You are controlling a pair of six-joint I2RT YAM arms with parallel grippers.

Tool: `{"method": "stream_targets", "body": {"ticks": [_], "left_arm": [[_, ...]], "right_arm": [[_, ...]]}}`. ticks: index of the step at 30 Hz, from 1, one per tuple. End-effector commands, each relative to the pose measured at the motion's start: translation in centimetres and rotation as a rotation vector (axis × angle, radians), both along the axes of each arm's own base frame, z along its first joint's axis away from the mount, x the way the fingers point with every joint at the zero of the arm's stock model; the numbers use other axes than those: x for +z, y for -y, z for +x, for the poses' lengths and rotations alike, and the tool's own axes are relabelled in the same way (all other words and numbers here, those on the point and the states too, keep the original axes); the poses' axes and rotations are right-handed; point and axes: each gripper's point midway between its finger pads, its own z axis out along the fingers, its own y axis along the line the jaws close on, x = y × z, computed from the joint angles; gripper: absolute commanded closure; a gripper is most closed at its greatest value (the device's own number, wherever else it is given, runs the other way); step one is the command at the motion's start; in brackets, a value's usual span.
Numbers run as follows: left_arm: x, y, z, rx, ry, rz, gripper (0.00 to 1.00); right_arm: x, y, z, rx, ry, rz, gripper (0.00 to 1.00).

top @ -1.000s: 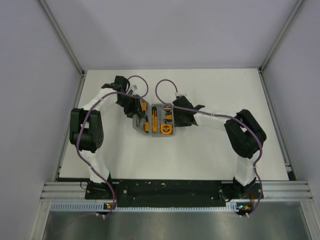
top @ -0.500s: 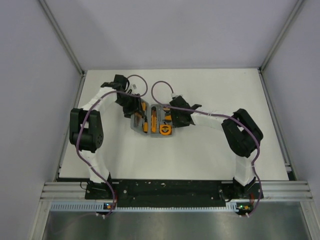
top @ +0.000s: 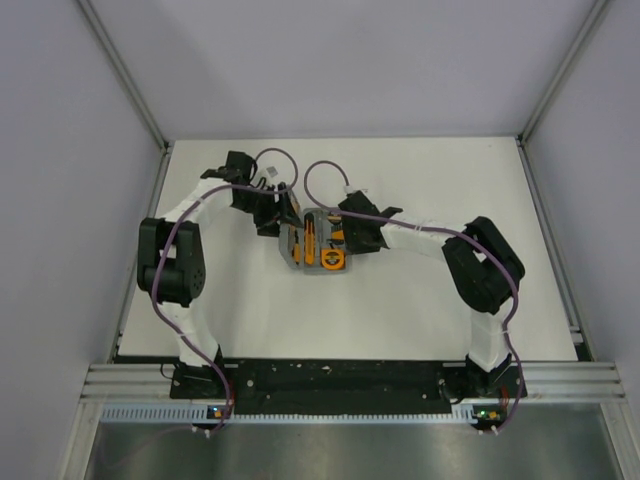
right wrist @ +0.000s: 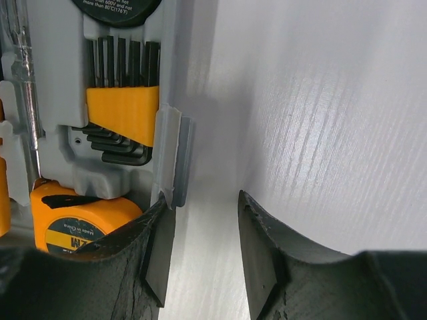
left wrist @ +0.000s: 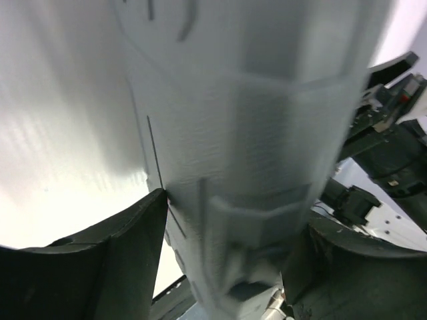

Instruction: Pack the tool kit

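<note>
You'll find the grey plastic hinged case (right wrist: 57, 67) light, stiff, slippery; pinch its rim. Hold of left gripper (left wrist: 230, 213) unclear; right gripper (right wrist: 203, 203) parted, empty.

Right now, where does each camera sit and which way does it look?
Top: above and behind the robot, looking down on the table; left arm and right arm flank the case.
Left wrist: looks along its fingers at the case lid; right arm beyond.
Right wrist: looks down past its fingers at the case edge, tape measure, table.
Shared: all see the case.
</note>
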Motion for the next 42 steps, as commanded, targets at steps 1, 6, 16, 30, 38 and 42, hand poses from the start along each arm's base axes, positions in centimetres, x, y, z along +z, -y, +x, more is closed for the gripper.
{"method": "stream_targets", "body": {"ticks": [1, 6, 16, 30, 38, 42], "left_arm": [[4.0, 3.2, -0.4, -0.059, 0.057, -0.222, 0.32], [4.7, 3.7, -0.4, -0.065, 0.070, -0.269, 0.31], [6.0, 4.5, -0.4, -0.073, 0.075, -0.345, 0.30], [9.0, 5.1, -0.1, -0.089, 0.128, -0.380, 0.28], [9.0, 5.2, -0.3, -0.089, 0.118, -0.381, 0.27], [8.6, 5.1, 0.0, -0.079, 0.129, -0.357, 0.27]], "right_arm": [[1.2, -2.3, 1.2, -0.009, 0.034, 0.068, 0.58], [1.3, -1.3, 1.5, -0.060, 0.046, 0.041, 0.58], [0.6, 1.4, 1.7, -0.163, 0.010, 0.055, 0.57], [0.8, -0.7, 1.0, -0.065, -0.005, 0.138, 0.58], [1.1, -0.3, 1.2, -0.090, 0.009, 0.124, 0.58], [1.6, 1.2, 1.4, -0.153, 0.032, 0.079, 0.58]]}}
